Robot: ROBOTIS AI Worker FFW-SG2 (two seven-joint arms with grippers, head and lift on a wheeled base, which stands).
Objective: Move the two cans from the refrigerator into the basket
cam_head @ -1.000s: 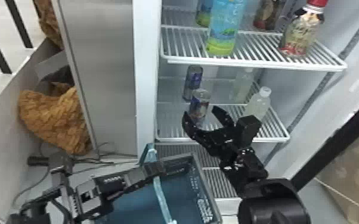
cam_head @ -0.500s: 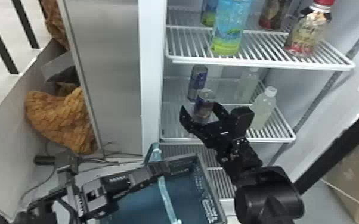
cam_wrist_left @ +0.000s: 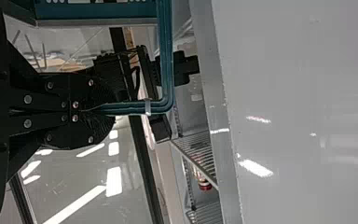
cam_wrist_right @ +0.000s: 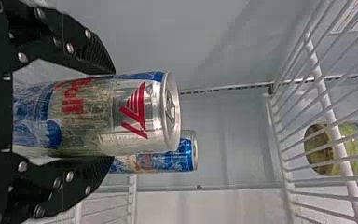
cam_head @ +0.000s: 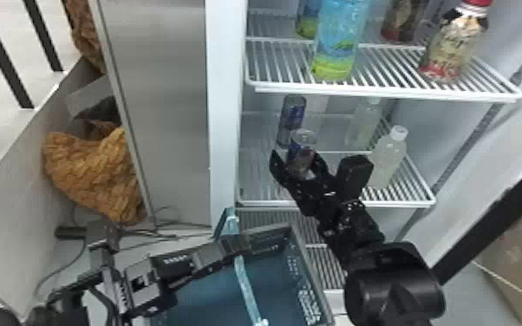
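Blue basket (cam_head: 273, 277): handle (cam_head: 247, 286) clamped by left gripper (cam_head: 240, 245), fingers closed. Inside refrigerator (cam_head: 223, 108): near can (cam_head: 302, 145) flanked by right gripper (cam_head: 298, 157), fingers spread about can-wide, firm contact not discernible; far can (cam_head: 292, 117) placed just behind.

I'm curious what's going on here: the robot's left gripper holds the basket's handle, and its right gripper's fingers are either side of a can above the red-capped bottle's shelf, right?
Not above: in the head view, that can is below the shelf bearing the red-capped bottle.
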